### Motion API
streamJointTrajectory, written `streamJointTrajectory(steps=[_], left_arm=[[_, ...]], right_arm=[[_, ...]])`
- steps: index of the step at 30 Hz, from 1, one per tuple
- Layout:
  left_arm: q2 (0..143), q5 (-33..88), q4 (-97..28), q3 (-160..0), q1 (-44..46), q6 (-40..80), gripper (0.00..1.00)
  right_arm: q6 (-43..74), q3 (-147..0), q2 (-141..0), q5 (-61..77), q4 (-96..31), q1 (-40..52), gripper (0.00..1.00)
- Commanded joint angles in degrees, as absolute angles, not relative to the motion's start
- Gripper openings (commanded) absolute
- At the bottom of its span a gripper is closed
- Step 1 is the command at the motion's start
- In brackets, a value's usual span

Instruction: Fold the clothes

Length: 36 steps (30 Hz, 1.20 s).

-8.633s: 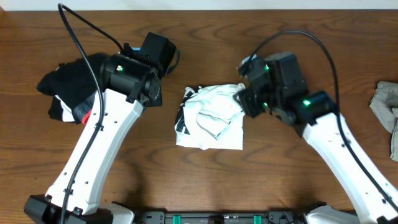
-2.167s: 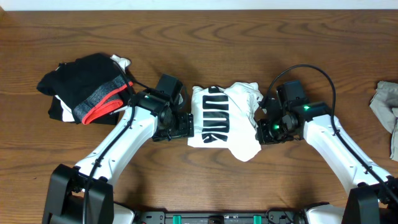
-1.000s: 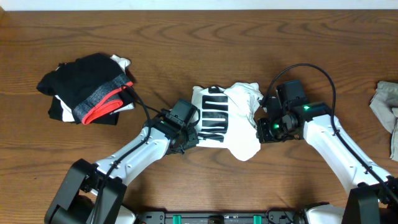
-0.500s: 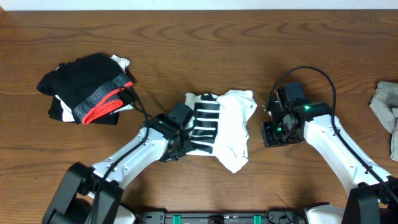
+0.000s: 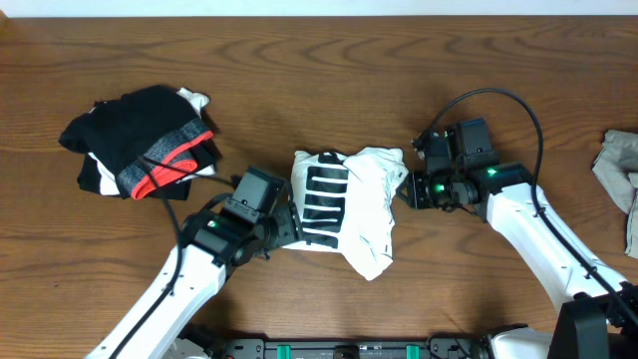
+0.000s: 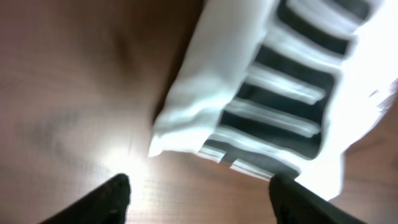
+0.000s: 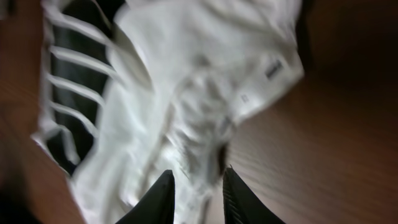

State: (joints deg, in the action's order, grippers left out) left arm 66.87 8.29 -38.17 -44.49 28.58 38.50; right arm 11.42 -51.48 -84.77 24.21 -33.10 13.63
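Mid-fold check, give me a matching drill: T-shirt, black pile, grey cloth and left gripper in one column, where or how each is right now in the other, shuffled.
Column one:
1. white T-shirt
2. black garments
3. grey-beige cloth
4. left gripper

Column two:
A. at the far right edge of the overhead view
B. piled at the far left
C. bunched in the centre, black lettering facing up
D. fingers wide apart, nothing between them, at the shirt's left edge

Pairs: 1-C, 2-B, 3-A, 4-D
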Motion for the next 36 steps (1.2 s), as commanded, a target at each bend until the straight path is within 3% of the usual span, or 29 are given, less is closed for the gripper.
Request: streamJointTrajectory(steps=[1,7,18,27,28,29,30,36], left_arm=[[66.65,2.33,-32.29,-45.87,28.25,26.59,0.70],[73.52,2.07,-19.92,-45.87,27.64,14.94,0.68],[85.69,6.02,-14.87,-45.87,25.34,14.81,0.68],[85.73,6.02,-14.79,-45.87,25.34,14.81,0.68],[85.73,6.02,-14.87,-45.87,25.34,14.83,0.68],[85.73,6.02,-14.92,-45.87,25.34,14.81,0.68],[85.73,6.02,-15.07,-45.87,25.34,14.83,0.68],[85.73,6.00,-15.29,-45.87,25.34,14.81,0.68]], right_arm=[[17.65,-52.49,-85.49,26.89,-30.92,14.35,0.25],[21.17,-52.49,-91.09,29.50,-27.62,16.84,0.24],[21.69,-52.49,-96.68,31.51,-24.51,21.78,0.24],[22.74,-52.49,-96.68,29.23,-24.32,21.82,0.08],[22.74,-52.49,-96.68,28.10,-25.58,21.82,0.15],[22.72,-52.49,-96.68,26.98,-27.18,21.82,0.30],[22.68,-52.38,-96.68,26.37,-28.34,21.82,0.34],[21.80,-51.46,-96.68,26.89,-26.35,21.98,0.23]])
